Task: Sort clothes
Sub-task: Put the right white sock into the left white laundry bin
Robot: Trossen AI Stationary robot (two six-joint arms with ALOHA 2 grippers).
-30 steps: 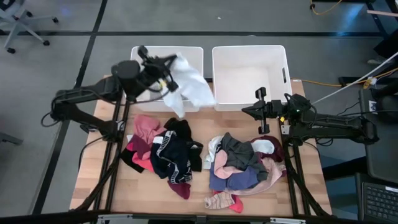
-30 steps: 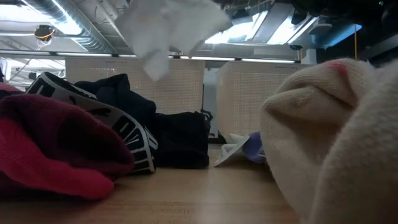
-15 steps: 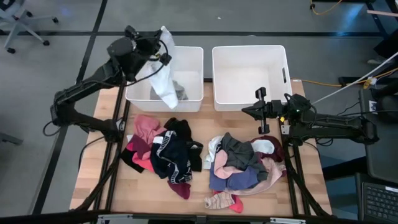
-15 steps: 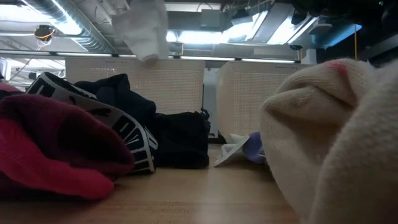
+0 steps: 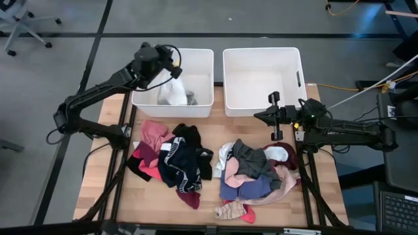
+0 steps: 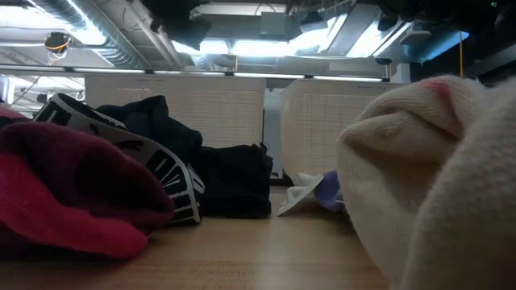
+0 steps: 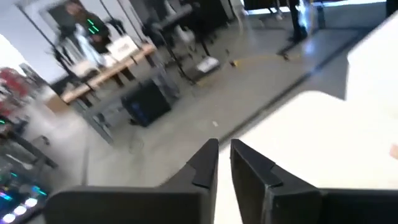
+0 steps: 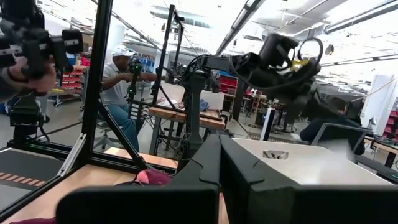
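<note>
- High view: the left tool (image 5: 171, 65) hovers over the left bin (image 5: 204, 60), and the white garment (image 5: 174, 93) that hung from it half a second ago now lies inside the bin beside a grey piece (image 5: 191, 99).
- The left wrist view shows that tool's fingers (image 7: 205, 163) with only a thin slit between them and nothing held; whether they are parting or shut, I cannot tell.
- To my mind that means one item is sorted; the right bin (image 5: 295, 60) looks empty.
- The dropped garment is crumpled, soft and pale, resting toward the bin's near wall.
- Two heaps wait on the wooden surface (image 5: 104, 189): a dark pile (image 5: 175, 163) of black, navy with a white band, pink and maroon on the left, and a mixed pile (image 5: 255, 175) of grey, blue, white and pink on the right.
- The right tool (image 5: 272, 116) waits clenched and empty, just in front of the right bin, above the mixed pile's far edge.
- In the right wrist view a seated person (image 8: 118, 84) shows in the room beyond.
</note>
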